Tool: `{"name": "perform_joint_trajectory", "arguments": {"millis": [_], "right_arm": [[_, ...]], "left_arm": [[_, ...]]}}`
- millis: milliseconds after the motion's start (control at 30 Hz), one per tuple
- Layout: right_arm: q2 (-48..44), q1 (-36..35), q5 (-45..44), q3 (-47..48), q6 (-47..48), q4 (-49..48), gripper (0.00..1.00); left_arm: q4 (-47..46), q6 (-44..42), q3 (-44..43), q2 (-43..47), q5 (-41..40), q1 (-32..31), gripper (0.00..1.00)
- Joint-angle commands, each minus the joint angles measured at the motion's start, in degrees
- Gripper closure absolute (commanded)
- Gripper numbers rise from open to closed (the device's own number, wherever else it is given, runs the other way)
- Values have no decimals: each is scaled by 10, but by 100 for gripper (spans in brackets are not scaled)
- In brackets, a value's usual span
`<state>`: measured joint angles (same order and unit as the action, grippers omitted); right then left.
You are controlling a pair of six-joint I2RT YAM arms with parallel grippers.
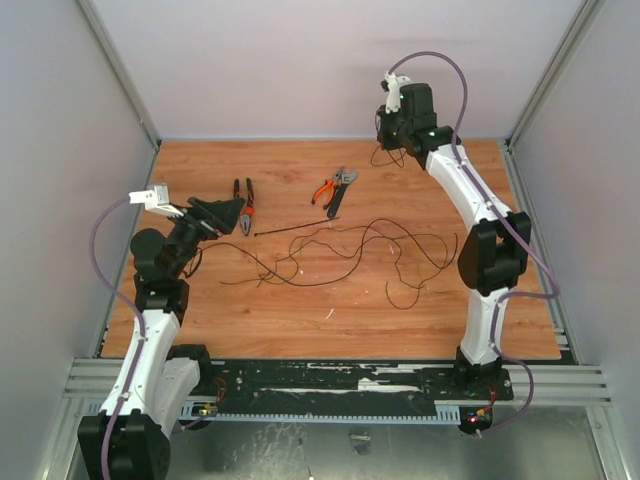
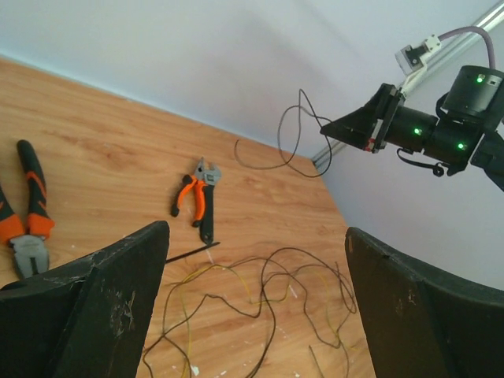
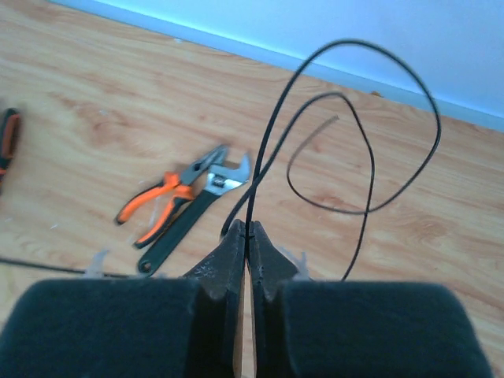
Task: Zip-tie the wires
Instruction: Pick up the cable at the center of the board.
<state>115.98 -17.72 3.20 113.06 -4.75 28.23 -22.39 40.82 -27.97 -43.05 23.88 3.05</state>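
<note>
- wooden table point(image 1: 270, 170): fills the middle of the top view and carries everything below.
- the wires point(image 1: 345, 250): sprawled flat in loose loops across the centre and right of centre of the top view, touched by neither arm.
- left gripper point(image 1: 236, 211): left of centre in the top view, pointing right. jaws wide apart and holding nothing, with one finger in each lower corner of the left wrist view.
- right gripper point(image 3: 248, 232): at the upper right of the top view, well apart from the sprawl. jaws pressed together on a thin wire loop point(image 3: 362, 118) that curls up from them. cannot tell whether joined to the big tangle.
- large pliers point(image 1: 247, 215): just beyond the left fingertips. orange pliers point(image 1: 322, 190) and a wrench point(image 1: 336, 200) sit further right, at upper centre.
- the zip tie point(image 1: 292, 229): straight and flat, just right of the left gripper, between the large pliers and the upper edge of the wires. long axis left to right, rising slightly toward the end under the wrench. in the left wrist view, pokes out just beside the inner edge of the lower-left finger.
- judged from this: far nearer the left arm, with the right one occupied. probably calls for a short reach right and down, then a wrist turn to close across the strip rather than along it.
</note>
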Motion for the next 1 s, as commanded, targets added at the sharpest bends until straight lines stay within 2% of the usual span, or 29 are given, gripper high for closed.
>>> {"name": "perform_joint_trajectory", "arguments": {"millis": [0,167,400,633,800,967], "right_arm": [[-84,-6,93,-31,-33,-57,100],[-136,-15,219,-25,-63,-87,100],[-227,-20,314,-58,-115,-151,100],[-287,-21,476,-94,-208,-230,100],[-329,-28,544,-149,-247,-263,100],[-373,-40,588,-194,-246,-261,100]], "left_arm": [[-58,29,-17,-9,44,3,2],[-117,81,-5,-18,67,-8,2],[-118,70,-12,-14,62,-32,2],[-135,70,-21,-5,57,-64,2],[-135,64,-27,0,39,-94,2],[-154,61,-33,-17,22,-145,2]]}}
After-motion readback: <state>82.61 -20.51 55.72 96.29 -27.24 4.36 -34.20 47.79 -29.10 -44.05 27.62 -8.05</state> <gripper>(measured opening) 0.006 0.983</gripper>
